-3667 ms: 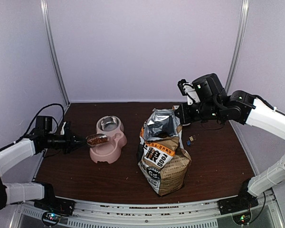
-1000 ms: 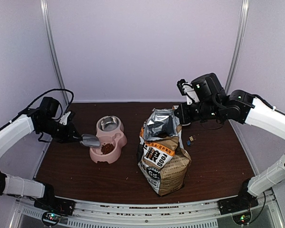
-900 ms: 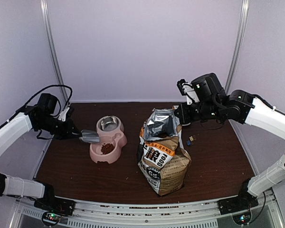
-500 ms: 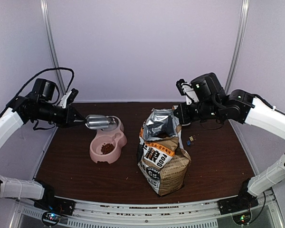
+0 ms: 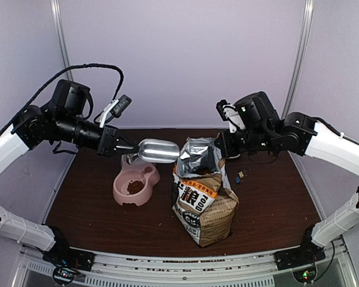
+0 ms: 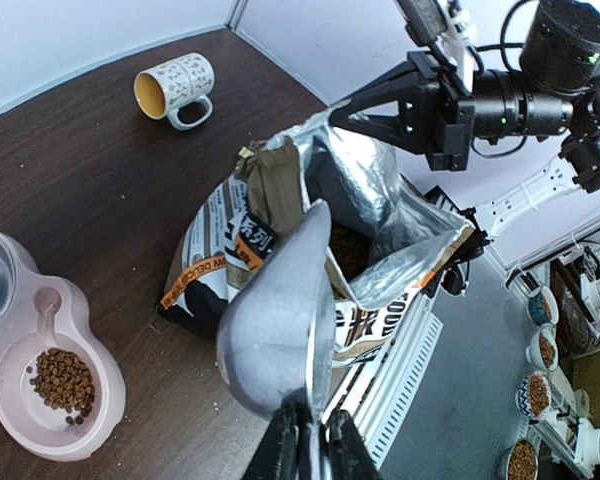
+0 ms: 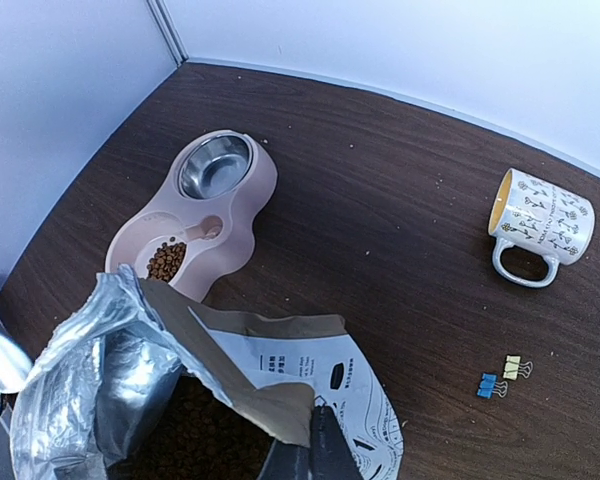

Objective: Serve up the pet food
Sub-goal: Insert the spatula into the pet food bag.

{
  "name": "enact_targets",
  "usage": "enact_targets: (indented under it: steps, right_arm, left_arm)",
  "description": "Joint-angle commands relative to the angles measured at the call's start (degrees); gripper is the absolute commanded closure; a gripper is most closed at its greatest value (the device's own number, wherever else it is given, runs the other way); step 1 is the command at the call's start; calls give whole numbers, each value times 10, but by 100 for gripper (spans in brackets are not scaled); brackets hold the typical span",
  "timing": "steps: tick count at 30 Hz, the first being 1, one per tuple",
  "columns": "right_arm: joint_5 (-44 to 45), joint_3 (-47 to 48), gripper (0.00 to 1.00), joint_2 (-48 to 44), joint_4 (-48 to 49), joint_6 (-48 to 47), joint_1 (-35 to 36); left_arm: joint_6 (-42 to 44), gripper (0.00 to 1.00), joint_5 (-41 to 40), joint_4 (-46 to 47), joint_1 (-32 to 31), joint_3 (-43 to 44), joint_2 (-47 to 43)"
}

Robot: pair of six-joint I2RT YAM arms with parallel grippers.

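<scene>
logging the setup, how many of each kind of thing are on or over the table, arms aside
bowl: 1
scoop: 1
bag: 1
mug: 1
binder clips: 2
total: 6

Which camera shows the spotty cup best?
The right wrist view: the cup is whole, near and sharp, with its handle and yellow inside showing. The left wrist view shows the cup smaller, up in a far corner. The top view shows only a sliver of it, behind the right gripper.
</scene>
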Motion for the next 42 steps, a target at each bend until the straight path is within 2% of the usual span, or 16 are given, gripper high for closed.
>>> enact_targets:
  steps: [1, 12, 20, 26, 30, 36, 39, 42]
  right_arm:
    - [15, 23, 100, 9, 36, -2, 8]
    - [11, 25, 100, 18, 39, -1, 22]
    - [10, 31, 100, 25, 36, -2, 28]
    - [15, 38, 100, 32, 35, -3, 36]
    - [16, 37, 100, 36, 38, 0, 37]
    - [17, 36, 100, 42, 41, 10, 37]
    - [19, 36, 100, 45, 41, 11, 37]
    - [25, 35, 100, 47, 40, 11, 37]
  left_arm:
    - [21, 100, -10, 45, -33, 45, 16]
    - [67, 100, -132, -39, -101, 144, 98]
    - [109, 100, -258, -177, -154, 264, 209]
    - [99, 100, -339, -281, -161, 318, 314]
    - [98, 100, -328, -232, -161, 264, 332]
    - [106, 100, -263, -168, -168, 203, 382]
    - [110, 100, -192, -147, -170, 184, 392]
    - [111, 100, -85, -115, -169, 162, 385]
